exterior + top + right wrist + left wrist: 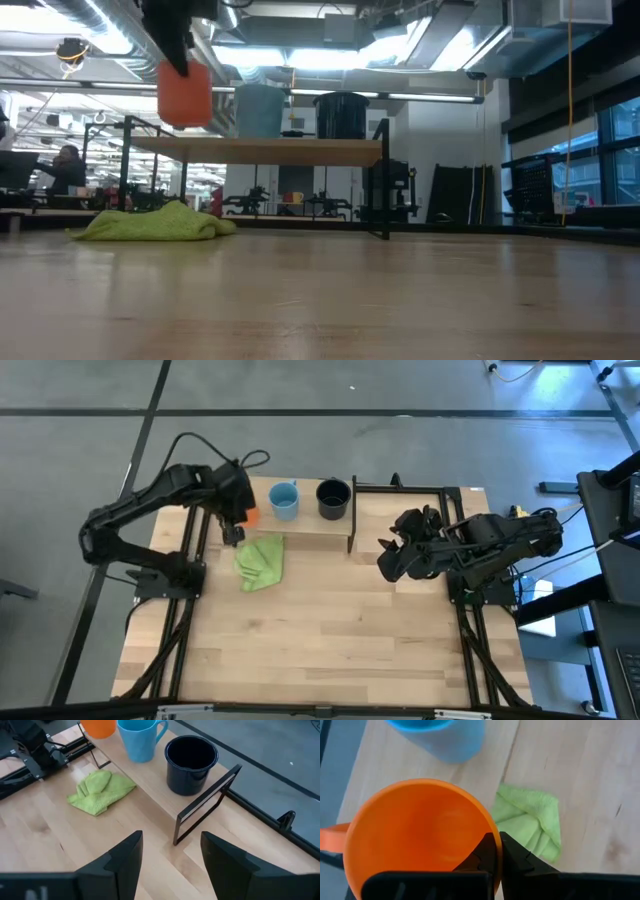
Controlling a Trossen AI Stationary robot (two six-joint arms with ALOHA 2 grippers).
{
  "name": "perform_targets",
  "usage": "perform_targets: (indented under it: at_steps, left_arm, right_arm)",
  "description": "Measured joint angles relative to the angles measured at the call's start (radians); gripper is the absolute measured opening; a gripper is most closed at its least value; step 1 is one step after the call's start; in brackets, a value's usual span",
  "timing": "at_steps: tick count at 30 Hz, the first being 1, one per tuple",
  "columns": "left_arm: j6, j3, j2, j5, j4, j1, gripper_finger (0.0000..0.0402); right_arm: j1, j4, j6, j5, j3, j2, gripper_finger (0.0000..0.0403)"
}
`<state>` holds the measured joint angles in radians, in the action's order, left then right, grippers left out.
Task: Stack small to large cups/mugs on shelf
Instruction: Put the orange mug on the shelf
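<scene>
Bright even overhead light, soft shadows, blurred close foreground

The left arm reaches out from its base at the table's left edge, elbow raised, its wrist bent down over the far left end. The left gripper [238,517] points downward with its fingers [512,852] pinched tight on the rim of the orange mug [185,93], which hangs clear in the air. The right arm sits folded high by the table's right side, well apart. The right gripper [392,553] faces left, its fingers [122,857] partly open and holding nothing.
</scene>
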<state>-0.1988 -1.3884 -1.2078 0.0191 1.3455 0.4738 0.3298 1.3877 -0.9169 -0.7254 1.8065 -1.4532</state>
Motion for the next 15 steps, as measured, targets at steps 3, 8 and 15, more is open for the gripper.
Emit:
perform_targets:
  at_steps: [3, 8, 15]
  left_arm:
    - [-0.066, 0.0, -0.019, -0.015, -0.008, 0.065, 0.0001]
    - [-0.147, 0.0, -0.06, -0.064, -0.001, 0.167, 0.0004]
    - [-0.182, 0.0, -0.088, -0.17, -0.027, 0.219, 0.0003]
  right_arm:
    - [0.0, 0.0, -0.021, 0.0, 0.0, -0.001, 0.0202]
    - [0.0, 0.001, -0.033, -0.008, 0.0, -0.008, 0.0202]
    - [0.0, 0.004, -0.047, -0.015, 0.0, -0.018, 0.0202]
